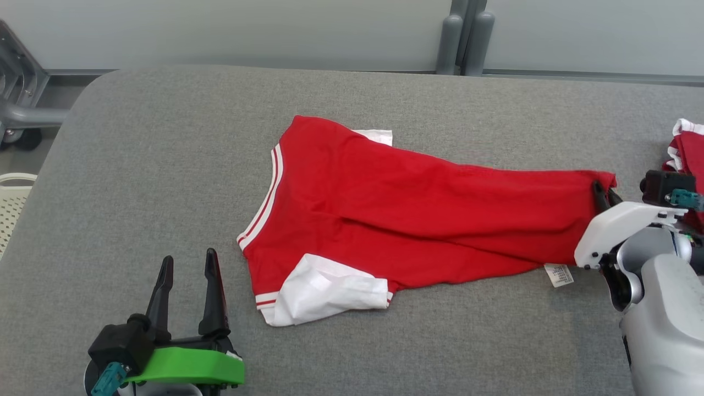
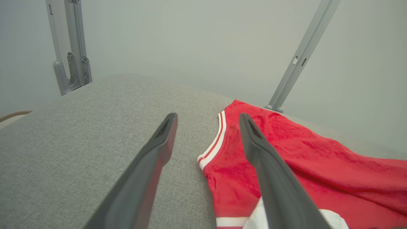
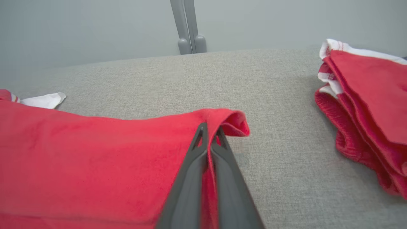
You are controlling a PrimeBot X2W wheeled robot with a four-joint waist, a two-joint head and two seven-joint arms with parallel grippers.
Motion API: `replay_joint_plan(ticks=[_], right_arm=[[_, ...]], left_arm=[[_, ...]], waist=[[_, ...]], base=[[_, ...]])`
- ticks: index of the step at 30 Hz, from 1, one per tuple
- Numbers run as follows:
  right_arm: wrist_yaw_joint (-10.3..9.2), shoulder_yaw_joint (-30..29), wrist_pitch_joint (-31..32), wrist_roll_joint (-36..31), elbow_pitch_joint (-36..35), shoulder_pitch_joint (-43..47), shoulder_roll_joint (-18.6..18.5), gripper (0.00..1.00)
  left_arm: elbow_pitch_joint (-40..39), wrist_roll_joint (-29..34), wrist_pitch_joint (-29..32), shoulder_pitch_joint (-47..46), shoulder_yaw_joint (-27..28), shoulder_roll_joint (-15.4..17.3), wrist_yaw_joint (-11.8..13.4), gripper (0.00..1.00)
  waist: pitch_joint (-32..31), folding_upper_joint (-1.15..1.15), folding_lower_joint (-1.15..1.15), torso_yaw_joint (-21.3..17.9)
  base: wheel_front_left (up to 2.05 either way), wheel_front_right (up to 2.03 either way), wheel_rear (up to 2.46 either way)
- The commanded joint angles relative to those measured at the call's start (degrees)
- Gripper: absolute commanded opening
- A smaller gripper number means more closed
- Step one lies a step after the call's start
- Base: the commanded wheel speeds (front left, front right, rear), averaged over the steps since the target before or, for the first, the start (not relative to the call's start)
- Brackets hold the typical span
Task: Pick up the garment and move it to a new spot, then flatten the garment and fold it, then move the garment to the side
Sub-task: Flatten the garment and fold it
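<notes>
A red garment with white sleeves and striped trim lies stretched across the grey table. My right gripper is shut on the garment's right-hand edge. In the right wrist view the two fingers pinch a fold of red cloth between them, and the garment's corner curls up just past the tips. My left gripper stands open at the lower left, just short of the garment's striped hem. The left wrist view shows the hem between its spread fingers.
A second red and white garment, folded, lies at the table's right edge. A white care label sticks out from under the held cloth. Grey metal posts stand behind the table, and a pale basket sits off its left side.
</notes>
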Motion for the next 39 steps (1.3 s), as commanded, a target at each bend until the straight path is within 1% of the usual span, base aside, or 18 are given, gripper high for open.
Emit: replay_joint_plan(ticks=[1,8,11,14,18,24,28,31,34,38,39], right_arm=[[-0.07,0.92,-0.67,0.47,-1.07,-1.02,-0.41,0.00],[-0.07,6.13,-1.99,1.21,-7.34,-4.51,-1.34,0.00],[-0.07,8.61,-1.09,0.48,-8.61,-7.39,-2.54,0.00],[-0.07,11.57,-0.44,0.06,-8.14,-11.23,-3.76,0.00],[-0.07,14.08,-0.57,-1.04,-4.85,-17.33,-6.45,0.00],[-0.07,14.22,-2.72,-4.35,1.48,-27.10,-9.62,0.00],[-0.07,13.71,-2.91,-6.71,6.03,-31.89,-10.24,0.00],[-0.07,12.76,-4.34,-8.93,9.21,-34.62,-10.79,0.00],[-0.07,12.11,-5.24,-10.84,12.91,-35.98,-10.46,0.00],[-0.07,10.07,-6.96,-13.53,17.32,-37.32,-11.19,0.00],[-0.07,8.36,-8.16,-14.99,19.21,-37.41,-11.20,0.35]], left_arm=[[-0.13,0.09,0.13,-0.02,0.00,0.48,0.29,1.00],[-0.31,-0.24,0.11,-0.61,-0.27,0.44,0.29,1.00],[-0.40,-0.20,0.10,-1.32,-0.48,0.40,0.07,1.00],[-0.40,-0.16,0.09,-2.03,-0.80,0.25,-0.14,1.00],[-0.49,0.13,0.05,-3.40,-1.38,-0.12,-0.50,1.00],[-0.30,0.15,0.00,-5.36,-2.10,-0.75,-0.80,1.00],[-0.35,0.11,-0.01,-6.18,-2.32,-1.23,-1.19,1.00],[-0.40,0.16,-0.02,-6.79,-2.51,-1.54,-1.44,1.00],[-0.57,0.28,-0.03,-7.19,-2.53,-1.63,-1.61,1.00],[-0.52,0.60,-0.03,-7.80,-2.74,-1.86,-1.79,1.00],[-0.56,0.75,-0.03,-7.99,-2.82,-1.96,-1.82,1.00]], waist=[[0.02,0.31,0.00,-0.30],[0.90,0.31,0.00,-0.92],[1.69,0.31,0.00,-0.66],[2.78,0.31,0.00,0.11],[4.54,0.31,0.00,1.95],[7.18,0.31,0.00,5.24],[8.79,0.31,0.00,6.99],[10.02,0.31,0.00,8.09],[11.07,0.31,0.00,8.78],[12.11,0.31,0.00,9.42],[12.43,0.31,0.00,9.50]], base=[[0.00,0.00,0.00],[0.00,0.00,0.00],[0.00,0.00,0.00],[0.00,0.00,0.00],[0.00,0.00,0.00],[0.00,0.00,0.00],[0.00,0.00,0.00],[0.00,0.00,0.00],[0.00,0.00,0.00],[0.00,0.00,0.00],[0.00,0.00,0.00]])
